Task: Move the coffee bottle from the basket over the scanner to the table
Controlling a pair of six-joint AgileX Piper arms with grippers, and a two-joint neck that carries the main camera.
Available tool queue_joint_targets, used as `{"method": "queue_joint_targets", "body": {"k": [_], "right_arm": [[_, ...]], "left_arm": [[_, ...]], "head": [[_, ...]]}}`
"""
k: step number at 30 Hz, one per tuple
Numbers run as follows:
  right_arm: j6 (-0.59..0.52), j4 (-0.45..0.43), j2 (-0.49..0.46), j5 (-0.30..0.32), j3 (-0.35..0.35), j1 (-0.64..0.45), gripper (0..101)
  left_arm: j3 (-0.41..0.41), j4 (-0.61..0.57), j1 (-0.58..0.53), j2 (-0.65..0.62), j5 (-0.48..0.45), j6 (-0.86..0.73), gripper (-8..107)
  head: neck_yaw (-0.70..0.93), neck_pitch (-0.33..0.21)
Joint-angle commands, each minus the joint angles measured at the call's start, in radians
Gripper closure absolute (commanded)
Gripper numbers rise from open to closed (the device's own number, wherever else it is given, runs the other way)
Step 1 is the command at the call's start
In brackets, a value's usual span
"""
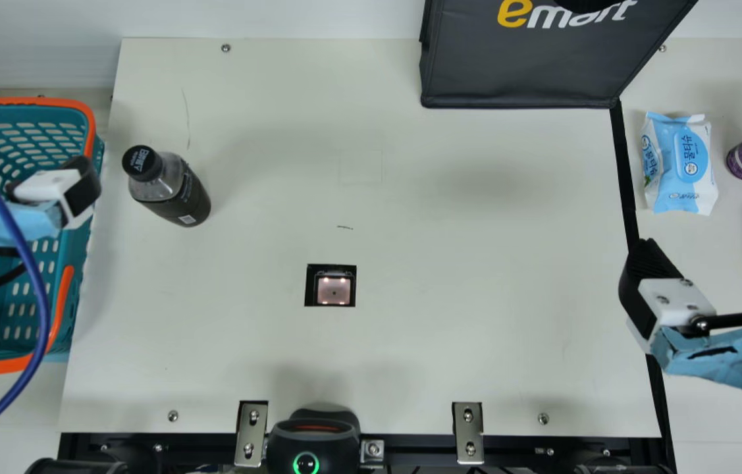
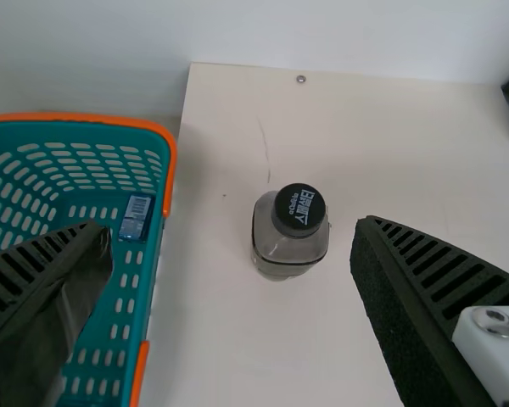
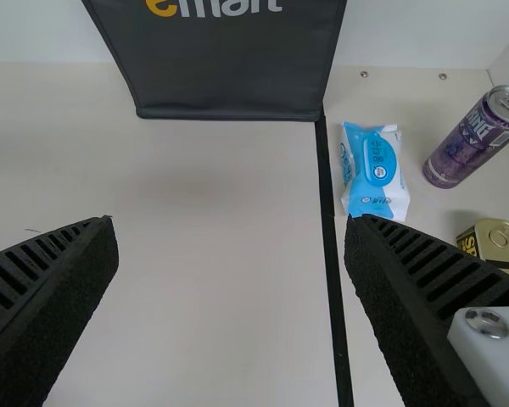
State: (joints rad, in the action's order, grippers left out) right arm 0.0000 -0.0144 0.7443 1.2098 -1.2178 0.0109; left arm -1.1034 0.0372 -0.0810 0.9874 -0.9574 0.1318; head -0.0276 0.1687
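Left gripper (image 1: 22,179), right gripper (image 1: 711,259) — jaws wide apart, both empty — coffee bottle (image 1: 180,194) upright on table (image 1: 463,263).

The table (image 1: 463,237) is smooth and matt. The basket (image 1: 41,102) looks like plastic, and the coffee bottle (image 1: 183,191) like smooth plastic. The bag (image 1: 522,72) resembles matt cloth; the can (image 3: 471,148) is of glossy metal.

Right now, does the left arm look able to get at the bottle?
Probably yes: the left end effector is open, and the bottle stands upright on the table beside the basket, with nothing covering it. The basket's near rim may need clearing.
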Motion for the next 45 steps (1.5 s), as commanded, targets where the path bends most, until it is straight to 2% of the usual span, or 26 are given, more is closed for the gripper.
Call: {"method": "queue_joint_targets", "body": {"k": [1, 16, 30, 42, 45], "right_arm": [[0.0, 0.0, 0.0, 0.0, 0.0, 0.0, 6], [0.0, 0.0, 0.0, 0.0, 0.0, 0.0, 6], [0.0, 0.0, 0.0, -0.001, 0.0, 0.0, 6], [0.0, 0.0, 0.0, -0.001, 0.0, 0.0, 6], [0.0, 0.0, 0.0, -0.001, 0.0, 0.0, 6]], "left_arm": [[0.015, 0.014, -0.021, 0.02, 0.033, 0.023, 9], [0.128, 0.087, -0.117, 0.143, 0.235, 0.143, 9], [0.21, 0.166, -0.138, 0.232, 0.402, 0.26, 9], [0.256, 0.222, -0.145, 0.289, 0.502, 0.335, 9], [0.264, 0.235, -0.146, 0.299, 0.521, 0.348, 29]], "head": [[0.0, -0.03], [0.0, -0.03], [0.0, -0.03], [0.0, -0.03], [0.0, -0.03]]}}
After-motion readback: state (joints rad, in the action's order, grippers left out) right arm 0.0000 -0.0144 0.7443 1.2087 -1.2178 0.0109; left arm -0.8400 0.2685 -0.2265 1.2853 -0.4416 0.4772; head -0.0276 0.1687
